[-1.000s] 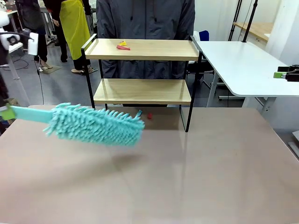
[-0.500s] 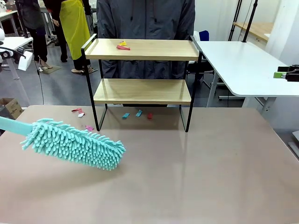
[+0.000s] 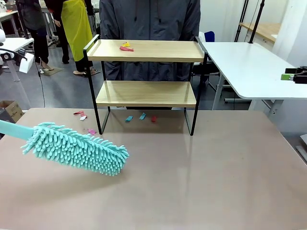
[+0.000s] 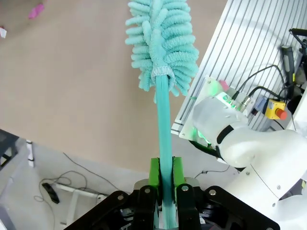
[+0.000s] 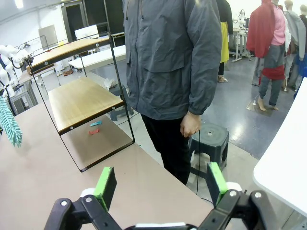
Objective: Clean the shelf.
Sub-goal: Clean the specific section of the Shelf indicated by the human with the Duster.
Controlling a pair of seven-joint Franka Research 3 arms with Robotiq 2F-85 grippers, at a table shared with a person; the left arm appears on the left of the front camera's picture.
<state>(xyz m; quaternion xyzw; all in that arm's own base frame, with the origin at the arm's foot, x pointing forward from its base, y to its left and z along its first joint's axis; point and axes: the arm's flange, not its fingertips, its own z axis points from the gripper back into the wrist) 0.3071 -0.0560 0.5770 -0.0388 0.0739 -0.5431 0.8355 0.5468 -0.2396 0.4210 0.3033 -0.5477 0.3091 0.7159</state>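
The shelf [image 3: 158, 50] stood at the far edge of my table [image 3: 216, 167], just in front of the person [image 3: 148, 19]. Pink and yellow scraps [image 3: 126, 47] lay on its top board. Blue and red bits [image 3: 142, 116] lay on the table under its lower board. My left gripper [image 4: 166, 175] was clamped on the handle of the teal duster [image 3: 76, 148], whose fluffy head sat low at the table's left side, well apart from the shelf. My right gripper [image 5: 163, 184] stood spread wide, holding nothing.
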